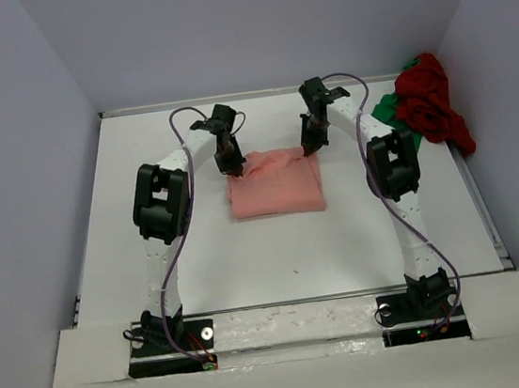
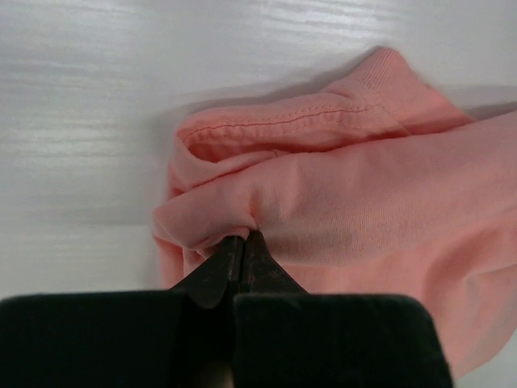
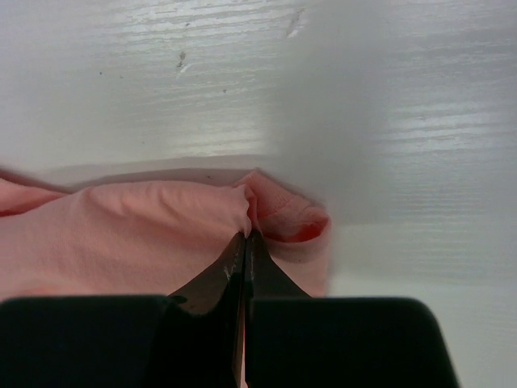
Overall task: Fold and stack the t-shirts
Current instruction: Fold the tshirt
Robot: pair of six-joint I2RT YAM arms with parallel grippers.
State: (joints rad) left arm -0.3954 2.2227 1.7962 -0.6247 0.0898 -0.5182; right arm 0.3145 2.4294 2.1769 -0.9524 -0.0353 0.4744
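Observation:
The salmon-pink t-shirt point(image 1: 276, 188) lies folded into a rough rectangle at the middle of the table. My left gripper point(image 1: 235, 168) is shut on its far left corner, pinching a fold of pink cloth point(image 2: 323, 210) at the fingertips point(image 2: 244, 238). My right gripper point(image 1: 310, 146) is shut on the far right corner, where pink cloth point(image 3: 121, 234) bunches around the tips point(image 3: 245, 236). The dark red t-shirt point(image 1: 433, 102) lies crumpled at the far right of the table, on top of the bright green t-shirt point(image 1: 384, 108), of which only an edge shows.
White walls enclose the white table point(image 1: 249, 261) on the left, back and right. Both arm bases sit at the near edge.

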